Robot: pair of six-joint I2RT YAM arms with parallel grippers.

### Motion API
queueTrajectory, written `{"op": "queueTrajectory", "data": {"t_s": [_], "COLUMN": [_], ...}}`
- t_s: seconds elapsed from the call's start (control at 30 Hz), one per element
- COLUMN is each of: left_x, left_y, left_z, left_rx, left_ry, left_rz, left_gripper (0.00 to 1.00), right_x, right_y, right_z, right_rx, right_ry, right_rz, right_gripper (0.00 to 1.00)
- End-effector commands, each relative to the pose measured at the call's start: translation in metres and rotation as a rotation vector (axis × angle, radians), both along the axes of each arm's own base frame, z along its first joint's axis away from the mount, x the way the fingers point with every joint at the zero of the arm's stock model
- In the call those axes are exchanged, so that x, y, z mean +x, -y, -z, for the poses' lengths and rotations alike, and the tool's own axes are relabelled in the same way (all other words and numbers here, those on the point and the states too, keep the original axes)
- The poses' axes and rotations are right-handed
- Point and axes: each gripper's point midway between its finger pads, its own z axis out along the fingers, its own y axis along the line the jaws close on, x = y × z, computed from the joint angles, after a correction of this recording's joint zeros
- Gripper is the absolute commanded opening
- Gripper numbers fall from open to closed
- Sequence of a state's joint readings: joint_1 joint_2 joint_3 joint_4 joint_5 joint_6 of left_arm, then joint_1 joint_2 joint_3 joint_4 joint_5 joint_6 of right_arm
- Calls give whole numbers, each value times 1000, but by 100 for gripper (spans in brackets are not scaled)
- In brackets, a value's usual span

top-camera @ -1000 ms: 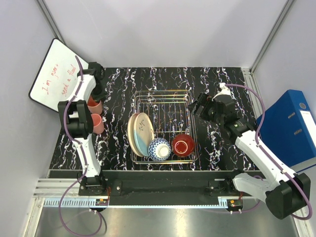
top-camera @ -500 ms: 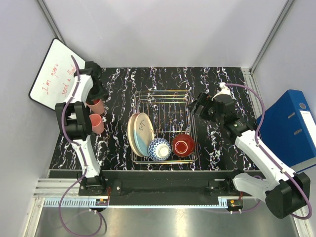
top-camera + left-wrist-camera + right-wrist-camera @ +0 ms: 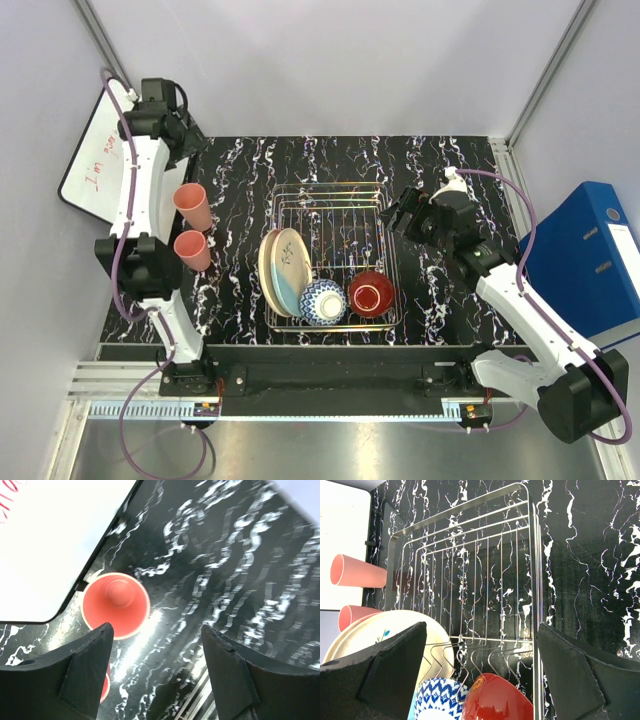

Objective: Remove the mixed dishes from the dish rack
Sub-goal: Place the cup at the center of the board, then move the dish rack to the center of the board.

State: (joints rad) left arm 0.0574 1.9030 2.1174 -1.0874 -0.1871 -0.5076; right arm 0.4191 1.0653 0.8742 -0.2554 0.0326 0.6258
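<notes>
Hovering with its pincer (image 3: 481, 626) spread wide over the dish rack (image 3: 330, 186), the right arm faces the dishes not yet unloaded. Two cream plates (image 3: 280, 270) stand on edge at the rack's left. A blue-white bowl (image 3: 323, 302) and a red bowl (image 3: 371, 294) sit side by side at its near end. The far pink cup (image 3: 192, 205) and the near pink cup (image 3: 193, 250) stand on the surface (image 3: 440, 170) left of the rack, with the left pincer (image 3: 156, 630) open and empty above the far one. The glazed ware looks stiff, slick and breakable. A pinch across an upper rim, one finger inside a bowl's wall, seems the safest hold.
</notes>
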Motion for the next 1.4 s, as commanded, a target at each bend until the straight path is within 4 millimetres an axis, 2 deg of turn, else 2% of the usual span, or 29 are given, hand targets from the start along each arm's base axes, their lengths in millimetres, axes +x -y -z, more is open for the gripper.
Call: {"op": "queueTrajectory", "data": {"t_s": [0.0, 0.07, 0.1, 0.17, 0.2, 0.23, 0.27, 0.3, 0.37, 0.4, 0.43, 0.47, 0.5, 0.53, 0.57, 0.6, 0.67, 0.7, 0.77, 0.8, 0.9, 1.03, 1.13, 1.17, 1.2, 1.23, 1.3, 1.37], "left_x": [-17, -18, -28, -35, -42, -53, -60, -69, -87, -94, -105, -114, -118, -123, -137, -139, -156, -159, -166, -167, -166, -156, -139, -127, -119, -109, -99, -94], "left_y": [26, 43, 61, 77, 101, 110, 115, 136, 148, 162, 164, 171, 175, 175, 175, 178, 179, 180, 182, 181, 178, 176, 179, 168, 166, 165, 166, 173], "left_z": [-78, -99, -119, -135, -142, -151, -154, -155, -151, -133, -141, -139, -123, -121, -128, -111, -110, -93, -79, -60, -29, -9, 2, 3, 5, 20, 24, 38], "left_rx": [-13, -5, -6, 22, 20, 29, 48, 48, 45, 40, 13, -3, -4, -22, -38, -37, -60, -54, -58, -53, -30, 5, -22, -32, -45, -65, -64, -75], "left_ry": [192, 266, 322, 382, 406, 433, 445, 456, 475, 447, 482, 489, 467, 472, 508, 492, 528, 507, 486, 445, 374, 326, 286, 277, 269, 222, 204, 165], "left_rz": [36, 74, 118, 151, 210, 245, 249, 303, 338, 378, 374, 389, 392, 370, 368, 371, 377, 386, 393, 385, 352, 310, 301, 263, 258, 264, 268, 296], "left_gripper": [77, 78, 78, 85, 92, 99, 99, 99, 99, 99, 99, 99, 99, 99, 99, 99, 99, 99, 99, 99, 99, 99, 99, 98, 96, 92, 89, 84], "right_x": [4, 4, 6, 5, 10, 8, 9, 8, 3, -1, 0, -5, -6, -12, -8, -7, -11, -13, -18, -20, -19, -17, -15, -15, -15, -14, -10, -4], "right_y": [1, 4, 9, 19, 33, 46, 63, 68, 76, 76, 72, 61, 58, 59, 60, 58, 58, 56, 50, 49, 49, 47, 44, 42, 41, 42, 41, 41], "right_z": [-17, -20, -26, -29, -33, -27, -30, -28, -37, -33, -42, -45, -52, -39, -24, -28, -6, -2, 5, 8, 9, 13, 14, 15, 14, 17, 17, 20], "right_rx": [-4, -25, -46, -75, -109, -135, -161, -170, -121, -108, -72, -65, -72, -120, -187, -213, -287, -294, -280, -276, -255, -248, -234, -227, -223, -228, -236, -264], "right_ry": [47, 50, 68, 64, 73, 39, 50, 50, 78, 80, 121, 135, 143, 78, 18, 3, -84, -98, -101, -102, -79, -91, -96, -98, -95, -103, -100, -106], "right_rz": [5, 9, 27, 69, 142, 210, 303, 327, 385, 384, 365, 287, 256, 239, 222, 208, 162, 141, 97, 89, 102, 103, 101, 96, 94, 94, 96, 96], "right_gripper": [100, 100, 100, 100, 100, 100, 100, 100, 100, 100, 100, 100, 100, 100, 100, 100, 100, 100, 100, 100, 97, 94, 94, 94, 94, 94, 94, 94]}}
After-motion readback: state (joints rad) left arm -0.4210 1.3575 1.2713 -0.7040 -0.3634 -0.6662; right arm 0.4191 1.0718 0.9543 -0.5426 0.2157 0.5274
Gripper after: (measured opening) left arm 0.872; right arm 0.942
